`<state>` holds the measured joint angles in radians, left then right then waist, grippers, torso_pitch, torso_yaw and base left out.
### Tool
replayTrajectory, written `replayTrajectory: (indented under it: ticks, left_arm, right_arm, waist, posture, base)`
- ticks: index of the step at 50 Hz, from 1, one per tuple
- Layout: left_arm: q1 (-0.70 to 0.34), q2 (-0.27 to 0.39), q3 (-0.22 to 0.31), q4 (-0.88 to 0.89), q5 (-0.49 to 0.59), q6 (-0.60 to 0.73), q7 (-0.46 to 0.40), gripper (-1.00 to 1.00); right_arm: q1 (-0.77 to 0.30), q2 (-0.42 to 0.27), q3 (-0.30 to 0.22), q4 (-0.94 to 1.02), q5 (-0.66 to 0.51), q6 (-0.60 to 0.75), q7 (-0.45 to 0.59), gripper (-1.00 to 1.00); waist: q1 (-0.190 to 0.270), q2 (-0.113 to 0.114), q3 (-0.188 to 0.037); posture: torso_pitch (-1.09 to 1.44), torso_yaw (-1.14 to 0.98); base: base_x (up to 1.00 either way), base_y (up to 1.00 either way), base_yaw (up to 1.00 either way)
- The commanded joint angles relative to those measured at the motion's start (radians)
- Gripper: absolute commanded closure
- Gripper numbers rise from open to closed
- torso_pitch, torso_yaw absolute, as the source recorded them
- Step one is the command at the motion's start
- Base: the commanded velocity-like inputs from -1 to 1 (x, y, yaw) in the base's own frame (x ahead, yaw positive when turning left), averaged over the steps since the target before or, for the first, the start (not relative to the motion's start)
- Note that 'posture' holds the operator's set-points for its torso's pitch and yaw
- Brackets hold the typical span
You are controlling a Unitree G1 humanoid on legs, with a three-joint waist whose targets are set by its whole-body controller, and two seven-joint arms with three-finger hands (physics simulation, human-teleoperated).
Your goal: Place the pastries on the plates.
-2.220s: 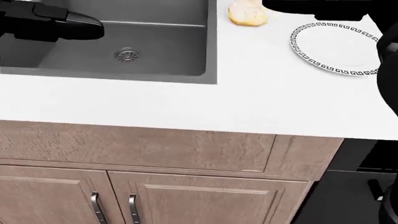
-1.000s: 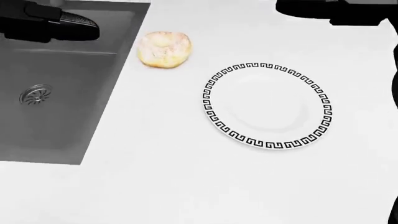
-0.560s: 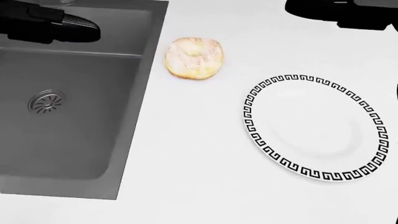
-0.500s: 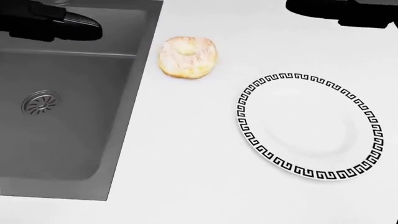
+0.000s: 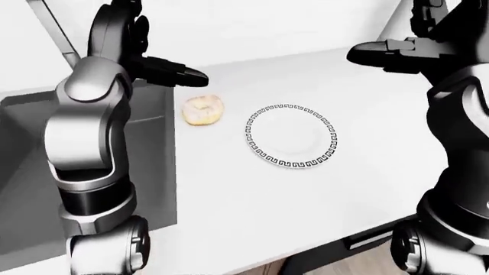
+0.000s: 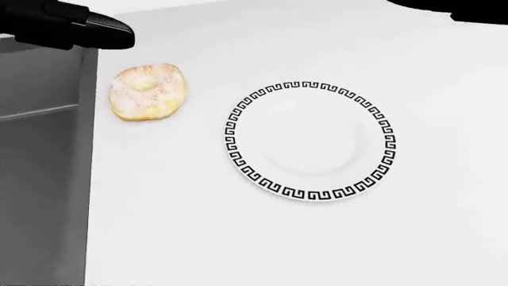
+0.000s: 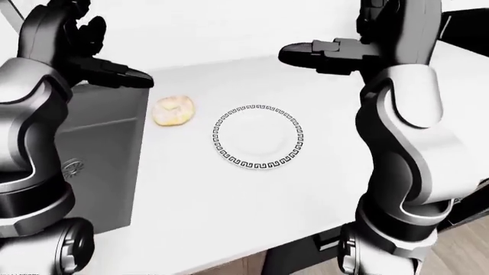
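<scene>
1. Since half a second ago the whole head view has shifted: the plate (image 6: 309, 140) and pastry (image 6: 147, 92) both sit further left in it, and less of the sink (image 6: 40, 173) shows, so the camera moved, not the objects.
2. Nearest, at the bottom of the eye views, are the robot's own arms, at the edge of the white counter (image 5: 252, 206).
3. Plate, white with a black key-pattern rim, lies flat on the counter and is bare.
4. Pastry, a pale glazed ring, lies on the counter left of the plate, apart from it, just beside the sink's right edge.
5. Left hand (image 5: 174, 73) hangs above the counter, just beyond and left of the pastry, not touching it; fingers pressed together, pointing right.
6. Right hand (image 7: 321, 54) is raised beyond the plate, holding nothing; its fingers are pressed together, pointing left.
</scene>
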<state>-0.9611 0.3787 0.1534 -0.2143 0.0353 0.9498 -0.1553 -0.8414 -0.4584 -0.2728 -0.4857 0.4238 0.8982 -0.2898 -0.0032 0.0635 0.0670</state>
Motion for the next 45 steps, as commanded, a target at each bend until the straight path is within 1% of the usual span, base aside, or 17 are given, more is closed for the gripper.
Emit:
replayTrajectory:
  ticks: [1,3,4,6,7,8,10,17,24,27,30,36,38,39,40,41,45]
  left_arm:
    - [-0.034,0.008,0.011,-0.020,0.008,-0.030,0.005,-1.00]
    - [-0.034,0.008,0.011,-0.018,0.010,-0.032,0.005,-1.00]
    - [-0.034,0.010,0.011,-0.014,0.013,-0.033,0.004,-1.00]
    - [-0.036,0.009,0.011,-0.011,0.014,-0.035,0.004,-1.00]
    - [-0.036,0.008,0.010,-0.009,0.016,-0.037,0.005,-1.00]
    - [-0.036,0.006,0.009,-0.007,0.016,-0.038,0.005,-1.00]
    - [-0.038,0.006,0.009,-0.004,0.017,-0.040,0.005,-1.00]
    - [-0.057,0.012,0.010,0.016,0.019,-0.045,0.000,-1.00]
    - [-0.123,0.027,-0.004,0.092,0.031,-0.064,-0.020,-1.00]
    - [-0.204,0.036,-0.018,0.222,0.043,-0.123,-0.046,-1.00]
    - [-0.281,0.046,-0.026,0.404,0.061,-0.224,-0.072,-1.00]
    - [-0.453,0.040,-0.035,0.886,0.091,-0.497,-0.094,-1.00]
    - [-0.512,0.042,-0.045,1.072,0.116,-0.591,-0.091,-1.00]
    - [-0.529,0.045,-0.057,1.117,0.135,-0.627,-0.098,-1.00]
    - [-0.558,0.038,-0.039,1.196,0.122,-0.661,-0.095,-1.00]
    - [-0.568,0.043,-0.052,1.261,0.142,-0.700,-0.104,-1.00]
    - [-0.582,0.051,-0.060,1.376,0.180,-0.720,-0.153,-1.00]
  right_arm:
    - [-0.035,-0.017,0.002,-0.018,-0.003,-0.023,0.010,-1.00]
    - [-0.031,-0.008,0.003,-0.020,-0.006,-0.027,0.012,-1.00]
    - [-0.030,-0.008,0.001,-0.021,-0.007,-0.027,0.014,-1.00]
    - [-0.029,-0.006,0.003,-0.026,-0.007,-0.025,0.018,-1.00]
    - [-0.028,-0.003,0.003,-0.028,-0.008,-0.025,0.018,-1.00]
    - [-0.025,-0.002,0.006,-0.027,-0.012,-0.027,0.019,-1.00]
    - [-0.024,0.000,0.007,-0.029,-0.016,-0.028,0.022,-1.00]
    - [-0.006,0.012,0.000,-0.050,-0.021,-0.021,0.017,-1.00]
    - [0.014,0.011,-0.016,-0.076,-0.008,-0.011,0.006,-1.00]
    - [0.022,0.012,-0.020,-0.082,0.000,-0.014,0.000,-1.00]
    - [0.026,0.010,-0.017,-0.084,0.002,-0.018,0.000,-1.00]
    - [0.017,-0.006,-0.035,-0.087,0.024,-0.003,-0.014,-1.00]
    - [0.015,-0.010,-0.040,-0.092,0.034,0.001,-0.021,-1.00]
    - [0.016,-0.013,-0.039,-0.093,0.036,0.001,-0.023,-1.00]
    - [0.022,-0.012,-0.045,-0.098,0.042,0.003,-0.028,-1.00]
    - [0.029,-0.012,-0.052,-0.099,0.047,0.003,-0.033,-1.00]
    - [0.037,-0.030,-0.074,-0.108,0.074,0.011,-0.048,-1.00]
  waist:
    - [-0.001,-0.011,-0.029]
    - [0.002,-0.033,-0.026]
    - [0.006,-0.051,-0.024]
    - [0.016,-0.102,-0.029]
    - [0.015,-0.080,-0.019]
    - [0.016,-0.087,-0.023]
    - [0.017,-0.089,-0.030]
    - [0.019,-0.086,-0.032]
    - [0.020,-0.084,-0.035]
    - [0.021,-0.086,-0.035]
    - [0.022,-0.089,-0.036]
    - [0.026,-0.094,-0.042]
    - [0.027,-0.097,-0.044]
    - [0.027,-0.098,-0.046]
    - [0.027,-0.099,-0.047]
    - [0.026,-0.101,-0.048]
    - [0.025,-0.105,-0.051]
  posture:
    - [0.00,0.00]
    - [0.00,0.00]
    - [0.00,0.00]
    - [0.00,0.00]
    - [0.00,0.00]
    - [0.00,0.00]
    - [0.00,0.00]
    - [0.00,0.00]
    - [0.00,0.00]
    - [0.00,0.00]
    - [0.00,0.00]
    - [0.00,0.00]
    - [0.00,0.00]
    - [0.00,0.00]
    - [0.00,0.00]
    - [0.00,0.00]
    - [0.00,0.00]
  base:
    - [0.00,0.00,0.00]
    - [0.00,0.00,0.00]
    - [0.00,0.00,0.00]
    - [0.00,0.00,0.00]
    - [0.00,0.00,0.00]
    - [0.00,0.00,0.00]
    - [0.00,0.00,0.00]
    - [0.00,0.00,0.00]
    - [0.00,0.00,0.00]
    - [0.00,0.00,0.00]
    - [0.00,0.00,0.00]
    - [0.00,0.00,0.00]
    - [0.00,0.00,0.00]
    - [0.00,0.00,0.00]
    - [0.00,0.00,0.00]
    - [0.00,0.00,0.00]
    - [0.00,0.00,0.00]
